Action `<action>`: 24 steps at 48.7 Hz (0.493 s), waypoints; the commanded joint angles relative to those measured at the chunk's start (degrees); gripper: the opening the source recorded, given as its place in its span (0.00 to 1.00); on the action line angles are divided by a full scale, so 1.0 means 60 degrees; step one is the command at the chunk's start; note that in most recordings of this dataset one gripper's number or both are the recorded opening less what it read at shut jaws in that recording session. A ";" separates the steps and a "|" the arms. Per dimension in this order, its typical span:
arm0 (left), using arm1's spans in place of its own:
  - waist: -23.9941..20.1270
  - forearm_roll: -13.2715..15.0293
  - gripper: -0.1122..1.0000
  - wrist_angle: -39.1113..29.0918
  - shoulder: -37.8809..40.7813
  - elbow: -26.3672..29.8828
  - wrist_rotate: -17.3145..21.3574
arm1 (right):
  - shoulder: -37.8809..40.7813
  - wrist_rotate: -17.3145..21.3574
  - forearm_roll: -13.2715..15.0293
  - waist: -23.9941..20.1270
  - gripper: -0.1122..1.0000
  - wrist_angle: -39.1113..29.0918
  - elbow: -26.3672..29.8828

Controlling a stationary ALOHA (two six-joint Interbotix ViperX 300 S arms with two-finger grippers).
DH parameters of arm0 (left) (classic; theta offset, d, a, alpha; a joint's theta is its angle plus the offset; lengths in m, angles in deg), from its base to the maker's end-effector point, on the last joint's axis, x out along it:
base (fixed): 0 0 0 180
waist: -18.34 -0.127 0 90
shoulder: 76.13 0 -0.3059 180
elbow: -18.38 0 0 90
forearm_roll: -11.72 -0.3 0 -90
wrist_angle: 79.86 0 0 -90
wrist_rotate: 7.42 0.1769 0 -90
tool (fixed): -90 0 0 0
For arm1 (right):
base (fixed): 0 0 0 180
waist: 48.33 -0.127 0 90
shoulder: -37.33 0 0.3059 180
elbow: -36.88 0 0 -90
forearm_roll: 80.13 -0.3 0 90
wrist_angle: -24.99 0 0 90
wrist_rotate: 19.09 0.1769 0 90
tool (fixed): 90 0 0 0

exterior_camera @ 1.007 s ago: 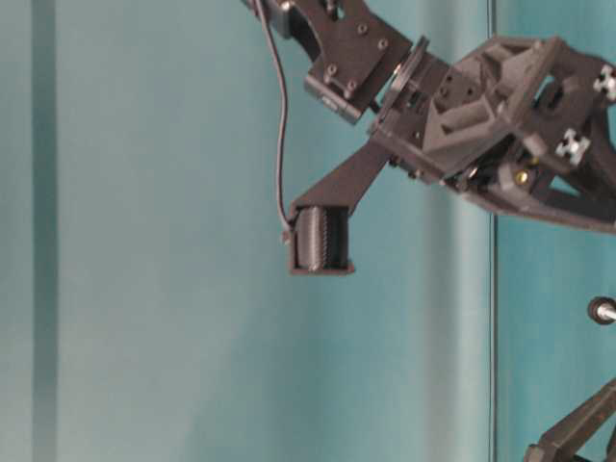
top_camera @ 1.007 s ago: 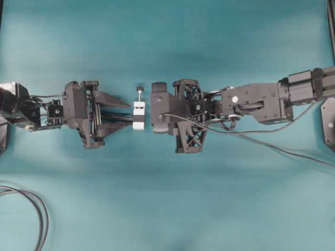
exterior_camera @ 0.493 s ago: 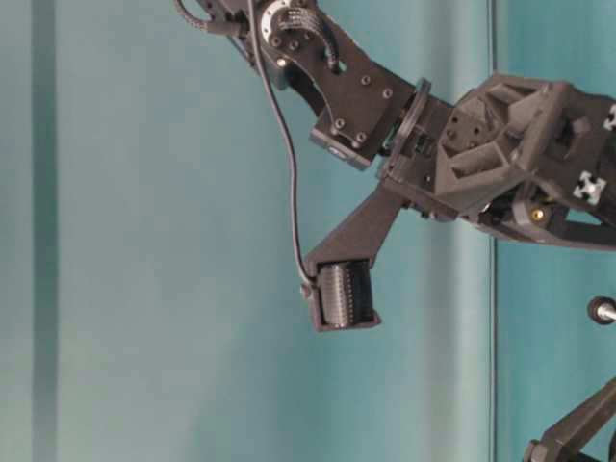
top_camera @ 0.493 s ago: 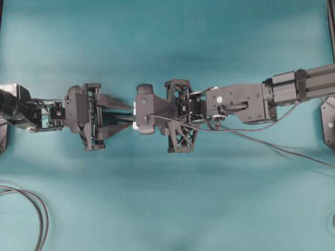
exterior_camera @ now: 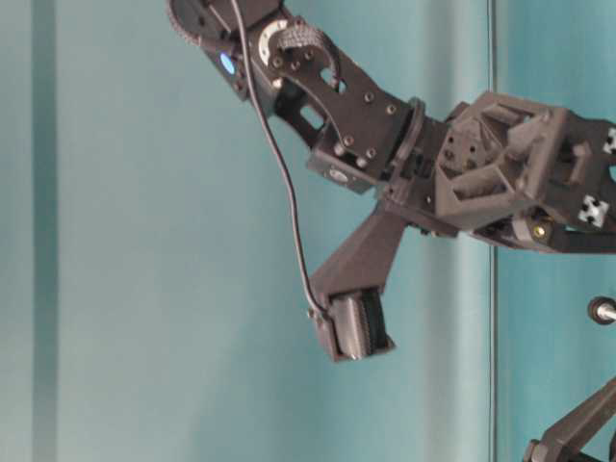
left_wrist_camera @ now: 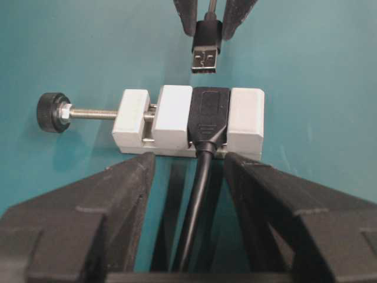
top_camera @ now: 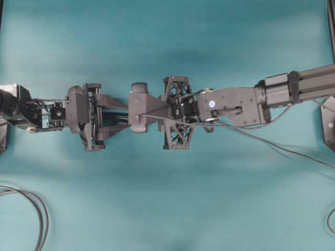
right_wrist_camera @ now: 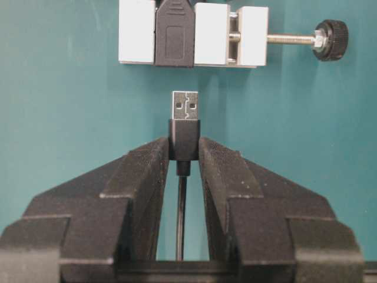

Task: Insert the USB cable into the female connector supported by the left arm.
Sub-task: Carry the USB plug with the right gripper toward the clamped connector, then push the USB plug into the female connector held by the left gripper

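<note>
The female connector [left_wrist_camera: 209, 115] is a black socket clamped in a white block [left_wrist_camera: 177, 118], with a screw and round knob [left_wrist_camera: 52, 112] sticking out sideways. My left gripper [left_wrist_camera: 187, 158] holds this block off the table by its near edge, and the connector's cable runs back between the fingers. My right gripper [right_wrist_camera: 184, 147] is shut on the dark plug of the USB cable [right_wrist_camera: 184, 137]. Its metal tip [right_wrist_camera: 185, 106] points at the socket [right_wrist_camera: 175, 38] across a small gap, nearly in line. In the overhead view the right wrist camera [top_camera: 138, 107] hides the block.
A thick black cable loop [top_camera: 36, 209] lies at the overhead's bottom left. The right arm's [top_camera: 235, 104] thin cable [top_camera: 293, 151] trails toward the right edge. A black mount [top_camera: 328, 125] stands at the far right. The knob [exterior_camera: 602, 310] shows at the table-level view's right edge.
The right arm has moved left and lower toward the left gripper, carrying the plug close to the socket; its camera now covers the white block in the overhead. The left arm has stayed still.
</note>
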 commanded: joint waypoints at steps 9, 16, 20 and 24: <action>0.0161 -0.0029 0.65 -0.0073 -0.0073 0.0029 0.0117 | -0.0103 0.0146 0.0103 -0.0044 0.30 0.0015 0.0308; 0.0176 -0.0044 0.65 -0.0059 -0.0088 0.0029 0.0117 | -0.0088 0.0176 0.0103 -0.0059 0.30 0.0220 0.0278; 0.0176 -0.0044 0.65 -0.0059 -0.0088 0.0029 0.0117 | -0.0088 0.0205 0.0103 -0.0073 0.30 0.0322 0.0278; 0.0176 -0.0044 0.65 -0.0059 -0.0088 0.0029 0.0117 | -0.0103 0.0293 0.0103 -0.0073 0.30 0.0425 0.0264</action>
